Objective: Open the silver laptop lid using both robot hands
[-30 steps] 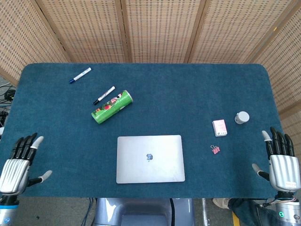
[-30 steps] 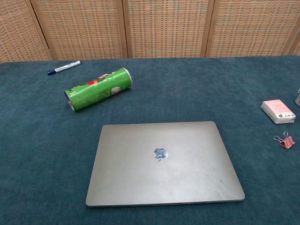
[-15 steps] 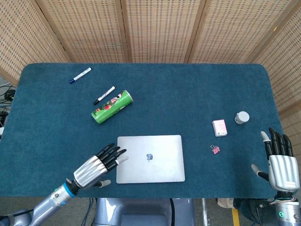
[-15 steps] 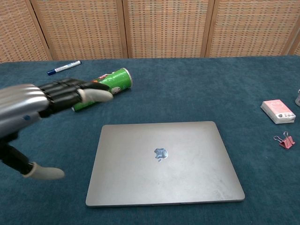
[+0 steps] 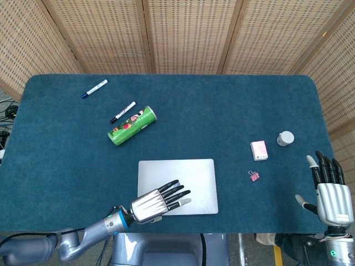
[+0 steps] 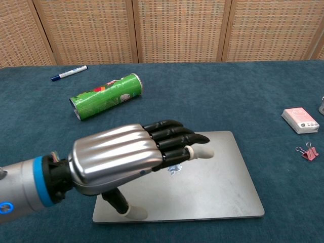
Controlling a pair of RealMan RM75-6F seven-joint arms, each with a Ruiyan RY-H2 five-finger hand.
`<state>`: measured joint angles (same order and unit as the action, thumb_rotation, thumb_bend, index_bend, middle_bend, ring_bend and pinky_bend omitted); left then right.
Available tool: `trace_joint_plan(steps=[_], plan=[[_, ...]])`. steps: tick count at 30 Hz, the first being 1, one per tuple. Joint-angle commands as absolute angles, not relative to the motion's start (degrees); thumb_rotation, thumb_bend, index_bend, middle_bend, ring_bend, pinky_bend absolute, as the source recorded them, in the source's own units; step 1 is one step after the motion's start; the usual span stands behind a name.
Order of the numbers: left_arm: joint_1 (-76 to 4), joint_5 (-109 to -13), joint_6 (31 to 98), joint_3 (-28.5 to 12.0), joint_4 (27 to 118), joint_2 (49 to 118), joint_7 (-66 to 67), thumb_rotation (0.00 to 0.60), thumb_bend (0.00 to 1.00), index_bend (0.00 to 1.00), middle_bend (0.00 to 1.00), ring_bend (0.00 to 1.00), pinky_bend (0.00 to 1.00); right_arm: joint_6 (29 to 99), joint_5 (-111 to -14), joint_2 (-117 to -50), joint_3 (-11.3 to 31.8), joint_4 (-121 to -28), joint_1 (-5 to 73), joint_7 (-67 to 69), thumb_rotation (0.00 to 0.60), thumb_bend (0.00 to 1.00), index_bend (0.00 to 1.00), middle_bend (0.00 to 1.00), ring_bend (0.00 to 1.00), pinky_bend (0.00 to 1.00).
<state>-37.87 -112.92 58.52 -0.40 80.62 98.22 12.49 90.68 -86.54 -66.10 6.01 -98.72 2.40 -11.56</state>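
A closed silver laptop (image 5: pixel 177 186) lies near the bench's (image 5: pixel 222 122) front edge. The left robot hand (image 5: pixel 158 200) hovers over it, fingers extended, empty — likely positioning to lift. The right robot hand (image 5: pixel 329 191) waits well apart, open, holding nothing.

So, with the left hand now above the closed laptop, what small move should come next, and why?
Probably bring the right hand in toward the silver laptop. The lid lies shut, the left hand is over it holding nothing, and the right hand is open, far off at the table's edge; the task needs both.

Woven rattan screen panels (image 5: pixel 183 33) in wooden frames are standing behind the table's blue felt top (image 5: pixel 222 122).
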Motion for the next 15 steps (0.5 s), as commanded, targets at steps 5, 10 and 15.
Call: trace_joint_plan(steps=[5,10,15], plan=[[-40.3,-110.7,56.1,0.1,77.2,102.5,14.0,0.6,0.0,0.0,0.0,0.0,0.0,90.3,-86.6,-65.6,5.8,-98.9,2.4,-10.5,0.6,0.0,0.0,0.0,0.0,0.0],[-40.8,-108.8,55.7,0.1,75.7,104.4,15.2,0.6,0.0,0.0,0.0,0.0,0.0,90.1,-86.8,-65.5,5.7,-99.0,2.4,-10.3,0.6,0.0,0.0,0.0,0.0,0.0],[-41.2,-107.8,55.8,0.4,74.6,105.3,16.0,0.6,0.0,0.0,0.0,0.0,0.0,90.0,-86.5,-65.4,5.8,-99.0,2.5,-10.0,0.6,0.0,0.0,0.0,0.0,0.0]])
